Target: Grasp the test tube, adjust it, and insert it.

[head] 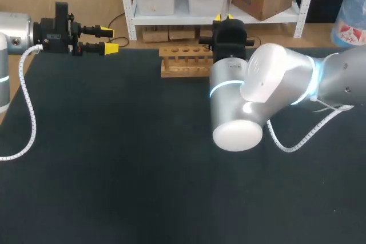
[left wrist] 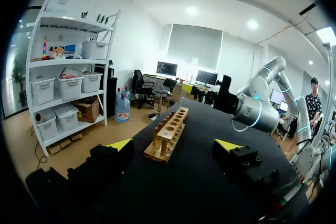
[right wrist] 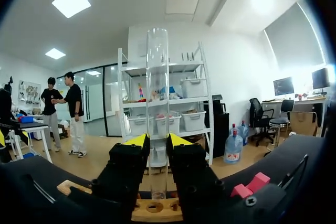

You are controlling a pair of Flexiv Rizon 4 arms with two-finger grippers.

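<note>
Item, test tube (right wrist: 157, 93): clear glass, empty so far as I can tell, standing upright and pinched low on its length between the yellow-tipped fingers (right wrist: 137, 141) of my right gripper (right wrist: 157, 141). The jaws are standing nearly together, closed on the glass from both sides. The tube's rounded foot is hanging just over a hole in the wooden test tube rack (right wrist: 152, 209), and I cannot tell whether it is already entering that hole. Item, rack: a low wooden block with one row of round holes, lying near the far edge of the dark table (head: 114, 158). In the head view my right arm (head: 269, 90) is coming in from the right, with the gripper sitting above the rack's right end and the tube itself not made out from there. Item, left gripper (head: 108, 38): parked at the far left of the table, well apart from the rack, fingers spread wide and holding nothing. Its wrist view is looking along the rack's length through the open gap. Step in hand, as I am judging it: the grasp and the adjusting to upright look done, and I am working at the insertion. The next move is calling for a straight, slow descent with the tube kept vertical and centred on the hole, then an opening of the jaws only once the rack is carrying the glass. A slight offset would be catching the foot on the hole's rim.
</note>
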